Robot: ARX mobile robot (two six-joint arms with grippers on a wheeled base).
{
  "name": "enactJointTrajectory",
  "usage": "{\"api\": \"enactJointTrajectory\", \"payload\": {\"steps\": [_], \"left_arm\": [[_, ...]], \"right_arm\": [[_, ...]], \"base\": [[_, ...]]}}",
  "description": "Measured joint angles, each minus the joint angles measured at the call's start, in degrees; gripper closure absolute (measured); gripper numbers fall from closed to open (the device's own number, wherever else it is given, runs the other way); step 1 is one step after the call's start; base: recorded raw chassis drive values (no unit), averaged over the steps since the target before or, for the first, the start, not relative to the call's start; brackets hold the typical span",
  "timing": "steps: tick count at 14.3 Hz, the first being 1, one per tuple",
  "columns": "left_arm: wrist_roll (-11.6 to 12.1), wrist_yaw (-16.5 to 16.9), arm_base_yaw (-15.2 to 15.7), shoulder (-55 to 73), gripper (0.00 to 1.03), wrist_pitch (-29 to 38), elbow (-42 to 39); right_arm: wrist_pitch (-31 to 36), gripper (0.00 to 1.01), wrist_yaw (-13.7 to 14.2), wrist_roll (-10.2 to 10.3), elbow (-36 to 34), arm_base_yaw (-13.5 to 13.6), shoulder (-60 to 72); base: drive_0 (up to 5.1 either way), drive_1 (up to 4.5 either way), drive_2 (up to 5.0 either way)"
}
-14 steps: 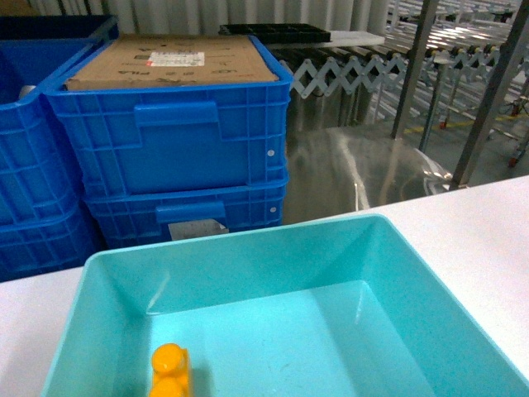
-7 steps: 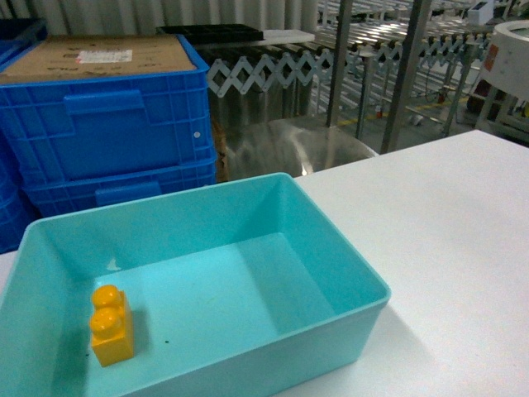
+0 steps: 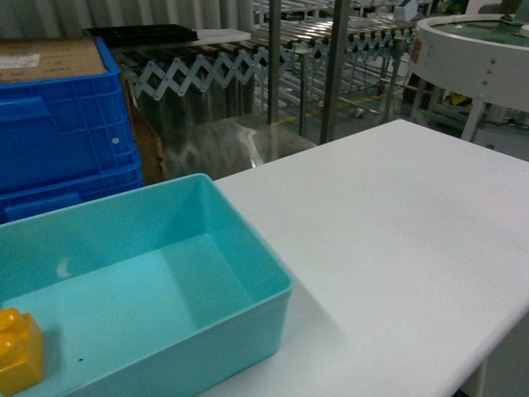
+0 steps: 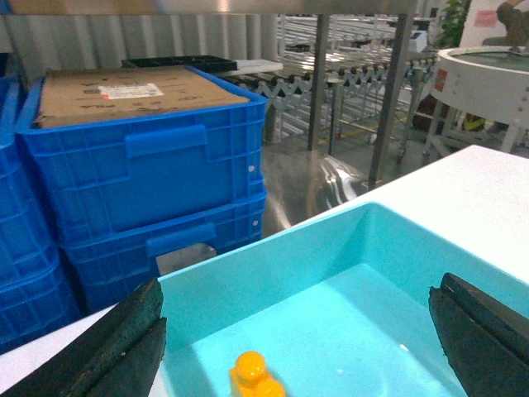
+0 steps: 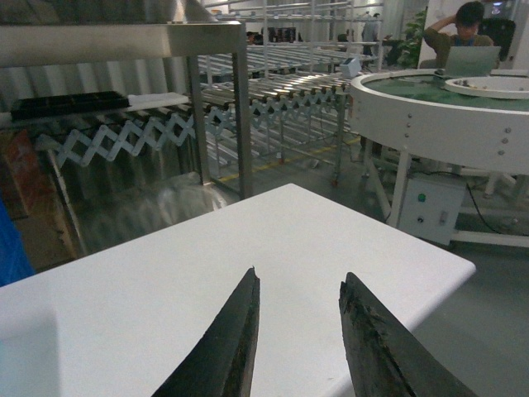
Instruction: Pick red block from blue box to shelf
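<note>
Left tool [image 4: 297, 347] hangs with its two dark fingers [image 4: 116, 347] spread wide apart, gripping nothing, held level short of the blue box [image 4: 273, 256] — one finger at each lower corner of the wrist view, the blue box's floor between them. Down between those fingers, a touch nearer the one on the view's left, sits an orange-yellow studded block [image 4: 254, 376] on the box floor. No red block shows in any view, so where it is I cannot tell. Beyond the left tool, past the box's far rim, stand stacked dark blue crates [image 4: 149, 165], the top one carrying a sheet of cardboard [image 4: 124, 91]. Over to the right tool [image 5: 297, 331]: its two black fingers [image 5: 223, 339] are parted with a narrow gap, empty, poised above bare white counter [image 5: 273, 240]. Ahead of it rises the shelf [image 5: 198, 91], a shiny steel post and flat tier, with roller conveyors [image 5: 281, 87] behind and a round white machine [image 5: 438, 116] off to its right. From the head camera, the box [image 3: 248, 240] sits at the counter's [image 3: 397, 223] left.
</note>
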Motion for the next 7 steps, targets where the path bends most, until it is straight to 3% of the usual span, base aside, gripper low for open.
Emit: {"api": "enactJointTrajectory", "payload": {"steps": [7], "left_arm": [[0.0,0.0,0.0,0.0,0.05,0.0,0.0]], "right_arm": [[0.0,0.75,0.0,0.0,0.0,0.0,0.0]], "base": [[-1.6,-1.61,-1.6]]}}
